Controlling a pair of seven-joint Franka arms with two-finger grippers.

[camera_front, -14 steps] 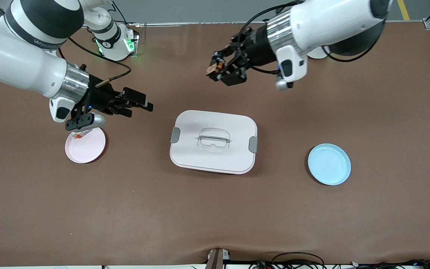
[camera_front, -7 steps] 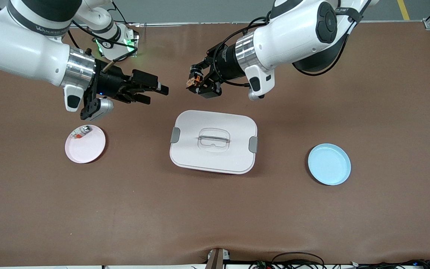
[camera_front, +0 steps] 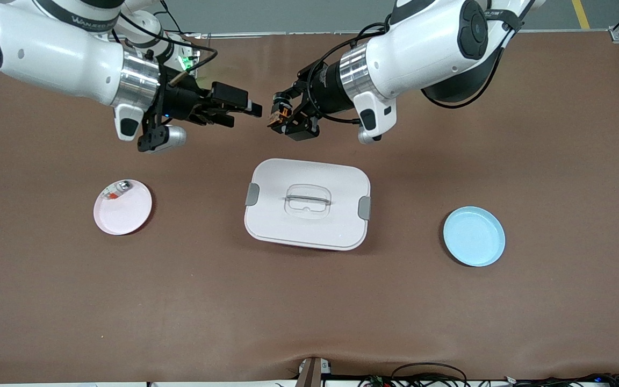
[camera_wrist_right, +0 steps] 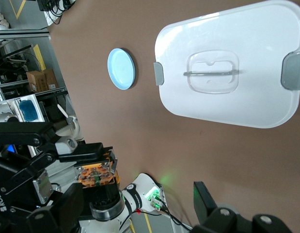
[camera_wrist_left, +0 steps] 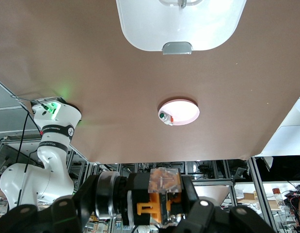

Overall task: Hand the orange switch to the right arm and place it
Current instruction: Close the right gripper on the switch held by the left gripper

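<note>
My left gripper (camera_front: 283, 116) is shut on the orange switch (camera_front: 276, 114) and holds it in the air over the bare table, above the edge of the white box that faces the arms' bases. In the left wrist view the switch (camera_wrist_left: 162, 198) sits between my fingers, orange with a clear cap. My right gripper (camera_front: 243, 115) is open and empty, level with the switch and a short gap from it, pointing at it. In the right wrist view the switch (camera_wrist_right: 95, 174) shows ahead of my wide-open right gripper (camera_wrist_right: 140, 213).
A white lidded box (camera_front: 266, 215) lies mid-table. A pink plate (camera_front: 127, 215) with a silvery-clear small part (camera_front: 116, 190) lies toward the right arm's end. A blue plate (camera_front: 474, 236) lies toward the left arm's end.
My right gripper has risen and moved toward the switch. My left gripper carried the switch toward the right arm's end, then held still.
</note>
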